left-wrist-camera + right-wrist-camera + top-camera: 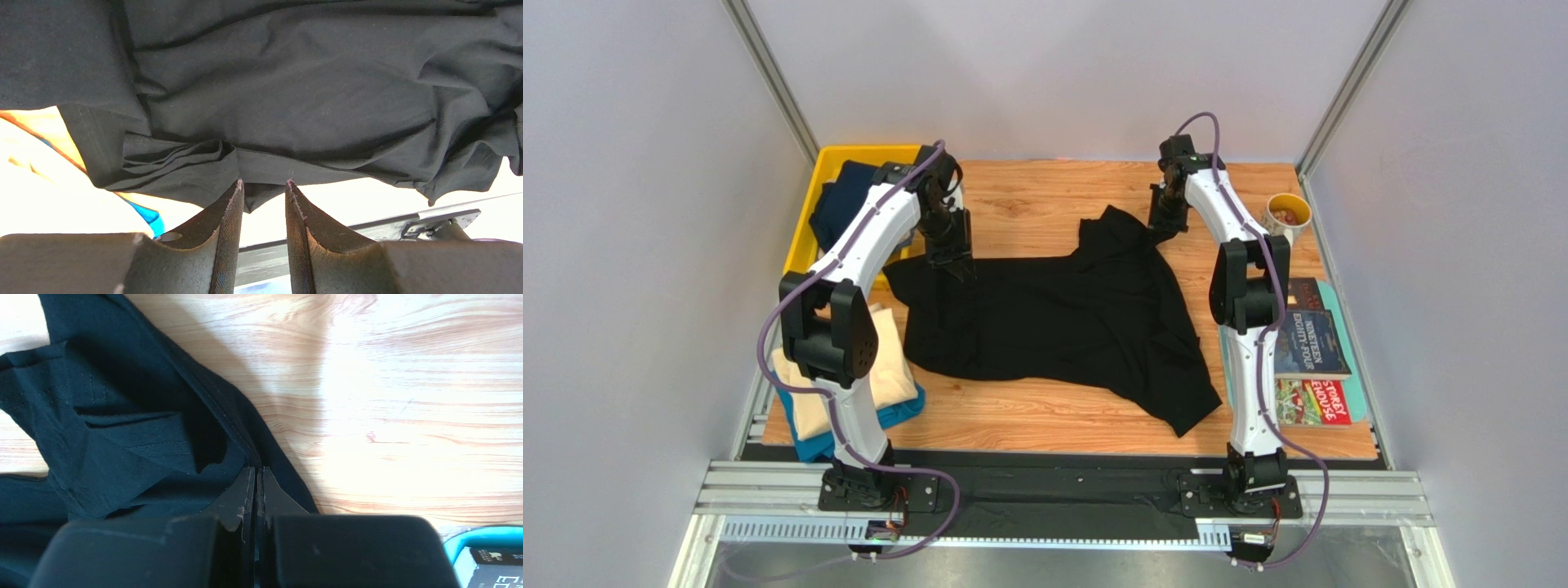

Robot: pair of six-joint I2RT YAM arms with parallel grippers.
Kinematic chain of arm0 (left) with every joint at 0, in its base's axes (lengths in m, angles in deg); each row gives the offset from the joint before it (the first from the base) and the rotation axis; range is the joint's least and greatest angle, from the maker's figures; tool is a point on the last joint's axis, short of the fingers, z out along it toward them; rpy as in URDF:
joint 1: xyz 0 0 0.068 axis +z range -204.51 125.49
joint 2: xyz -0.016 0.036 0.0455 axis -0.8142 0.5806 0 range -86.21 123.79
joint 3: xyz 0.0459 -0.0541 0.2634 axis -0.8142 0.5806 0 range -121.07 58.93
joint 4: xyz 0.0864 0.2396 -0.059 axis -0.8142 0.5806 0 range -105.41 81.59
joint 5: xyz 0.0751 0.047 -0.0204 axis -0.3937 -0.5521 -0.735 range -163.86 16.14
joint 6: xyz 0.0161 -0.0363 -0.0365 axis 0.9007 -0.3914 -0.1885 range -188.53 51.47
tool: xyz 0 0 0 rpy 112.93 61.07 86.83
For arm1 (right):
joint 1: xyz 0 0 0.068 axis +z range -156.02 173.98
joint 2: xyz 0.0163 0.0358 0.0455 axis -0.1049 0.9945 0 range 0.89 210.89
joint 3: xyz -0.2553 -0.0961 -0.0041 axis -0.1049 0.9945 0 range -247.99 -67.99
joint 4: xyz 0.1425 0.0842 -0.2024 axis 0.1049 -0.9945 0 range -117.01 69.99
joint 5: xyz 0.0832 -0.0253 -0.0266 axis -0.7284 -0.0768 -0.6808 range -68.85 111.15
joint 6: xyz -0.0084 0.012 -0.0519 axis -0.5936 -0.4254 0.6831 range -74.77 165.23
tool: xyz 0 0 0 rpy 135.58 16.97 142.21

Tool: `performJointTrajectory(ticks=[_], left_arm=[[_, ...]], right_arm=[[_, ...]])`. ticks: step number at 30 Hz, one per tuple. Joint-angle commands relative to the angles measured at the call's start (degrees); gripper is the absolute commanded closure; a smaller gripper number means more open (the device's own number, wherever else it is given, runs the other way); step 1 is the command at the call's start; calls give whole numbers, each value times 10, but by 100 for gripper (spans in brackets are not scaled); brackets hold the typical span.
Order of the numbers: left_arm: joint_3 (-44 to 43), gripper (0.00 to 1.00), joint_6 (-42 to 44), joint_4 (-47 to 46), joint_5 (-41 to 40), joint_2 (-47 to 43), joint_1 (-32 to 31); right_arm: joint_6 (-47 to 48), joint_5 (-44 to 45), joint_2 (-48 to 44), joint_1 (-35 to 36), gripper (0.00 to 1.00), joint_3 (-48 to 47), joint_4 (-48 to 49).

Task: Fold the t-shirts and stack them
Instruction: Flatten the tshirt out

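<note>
Pinching black t-shirt (110, 435) hem, right end effector (258, 471)

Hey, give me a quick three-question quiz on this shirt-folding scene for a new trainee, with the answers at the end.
1. True or false: the right gripper is shut on an edge of the black t-shirt.
2. Where does the yellow bin sit? A) far left corner B) near right corner C) centre
3. Fill in: the magazines lie beside the ___ arm.

Key: 1 true; 2 A; 3 right
</note>
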Motion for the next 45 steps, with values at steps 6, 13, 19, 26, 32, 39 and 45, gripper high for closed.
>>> performJointTrajectory(ticks=[6, 13, 19, 26, 32, 39, 45], left_arm=[[-29, 62, 10, 15, -8, 11, -4], [-35, 63, 14, 15, -7, 19, -4], [-36, 63, 15, 15, -10, 21, -4], [-36, 63, 17, 16, -6, 25, -4], [-36, 63, 21, 20, -6, 26, -4], [-25, 63, 24, 25, -9, 16, -4], [-24, 63, 14, 23, 0, 17, -7]], right_arm=[[19, 48, -57, -16, 100, 14, -2], [22, 51, -58, -38, 100, 26, -29], [22, 84, -78, -38, 100, 76, -41], [20, 101, -77, -43, 70, 80, -60], [17, 95, -38, -50, 49, -3, -24], [-13, 35, 25, -50, 44, -80, 66], [-55, -51, 61, -47, 40, -87, 132]])
